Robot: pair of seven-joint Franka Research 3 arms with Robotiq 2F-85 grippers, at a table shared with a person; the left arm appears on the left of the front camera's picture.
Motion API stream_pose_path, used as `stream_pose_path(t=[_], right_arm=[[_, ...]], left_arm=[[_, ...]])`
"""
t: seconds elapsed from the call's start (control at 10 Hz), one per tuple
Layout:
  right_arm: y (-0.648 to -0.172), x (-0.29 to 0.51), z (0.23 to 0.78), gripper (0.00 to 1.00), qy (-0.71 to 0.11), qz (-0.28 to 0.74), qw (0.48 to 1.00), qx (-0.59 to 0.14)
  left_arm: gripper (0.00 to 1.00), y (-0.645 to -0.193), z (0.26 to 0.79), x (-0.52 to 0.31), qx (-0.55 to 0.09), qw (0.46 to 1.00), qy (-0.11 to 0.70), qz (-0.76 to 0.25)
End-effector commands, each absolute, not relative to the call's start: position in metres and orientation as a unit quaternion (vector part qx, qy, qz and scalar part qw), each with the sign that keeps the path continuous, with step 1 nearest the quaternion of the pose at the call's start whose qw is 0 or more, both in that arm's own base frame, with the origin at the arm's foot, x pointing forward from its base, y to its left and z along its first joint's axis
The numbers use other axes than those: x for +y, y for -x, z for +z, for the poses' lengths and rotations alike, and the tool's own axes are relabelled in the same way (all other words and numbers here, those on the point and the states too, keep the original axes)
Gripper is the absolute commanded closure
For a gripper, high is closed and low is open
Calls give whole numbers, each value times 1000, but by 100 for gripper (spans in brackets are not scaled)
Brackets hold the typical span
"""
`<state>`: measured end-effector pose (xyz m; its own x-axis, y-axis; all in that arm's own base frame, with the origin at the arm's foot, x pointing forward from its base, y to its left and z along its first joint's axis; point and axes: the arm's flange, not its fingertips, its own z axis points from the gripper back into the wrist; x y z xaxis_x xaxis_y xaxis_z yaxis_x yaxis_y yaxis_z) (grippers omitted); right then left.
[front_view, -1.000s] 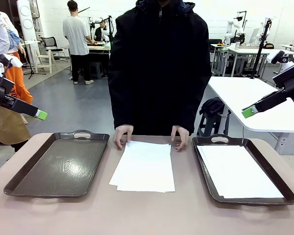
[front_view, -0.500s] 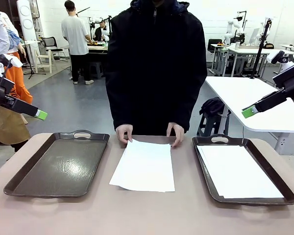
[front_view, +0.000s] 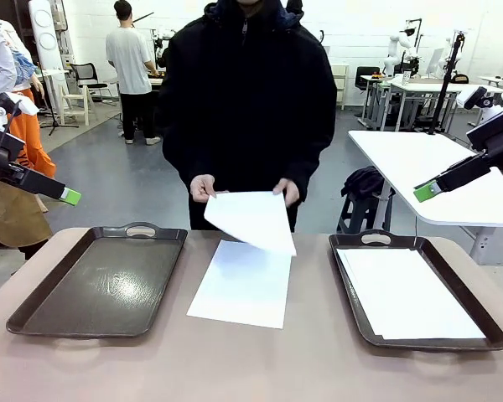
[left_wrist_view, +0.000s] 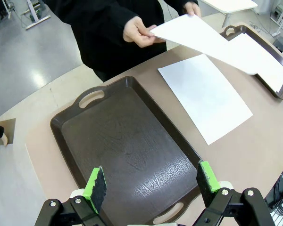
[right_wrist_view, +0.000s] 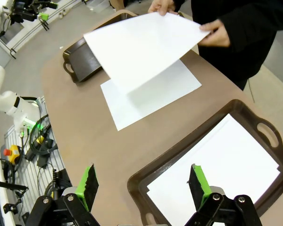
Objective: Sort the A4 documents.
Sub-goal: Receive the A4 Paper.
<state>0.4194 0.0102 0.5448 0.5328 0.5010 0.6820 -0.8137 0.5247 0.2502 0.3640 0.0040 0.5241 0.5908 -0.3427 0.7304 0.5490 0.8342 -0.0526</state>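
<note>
The person across the bench (front_view: 260,360) holds one white sheet (front_view: 251,219) up in both hands (front_view: 203,188), its near corner drooping over a second sheet (front_view: 241,285) that lies flat between the two trays. The left tray (front_view: 101,280) is bare; the right tray (front_view: 377,239) already carries paper (front_view: 411,293). The left pincer (front_view: 70,197) and the right pincer (front_view: 427,191) hang high at the sides, jaws spread wide, gripping nothing. I'd say the sheet is being offered, though to which arm I cannot tell. Whichever takes it should come in at a free edge well away from the fingers and close flat across the margin, not on a corner. Then it should carry the sheet level and lay it square inside a tray's rim.
</note>
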Motion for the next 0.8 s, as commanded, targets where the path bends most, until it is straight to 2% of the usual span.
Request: stream_pose_path(t=[0.0, 0.7], right_arm=[[-419, 10, 544, 0, -284, 400, 826, -278], [-419, 10, 544, 0, -284, 400, 826, -278]], left_arm=[[0, -366, 522, 5, -378, 880, 142, -251], [0, -366, 522, 5, -378, 880, 142, -251]])
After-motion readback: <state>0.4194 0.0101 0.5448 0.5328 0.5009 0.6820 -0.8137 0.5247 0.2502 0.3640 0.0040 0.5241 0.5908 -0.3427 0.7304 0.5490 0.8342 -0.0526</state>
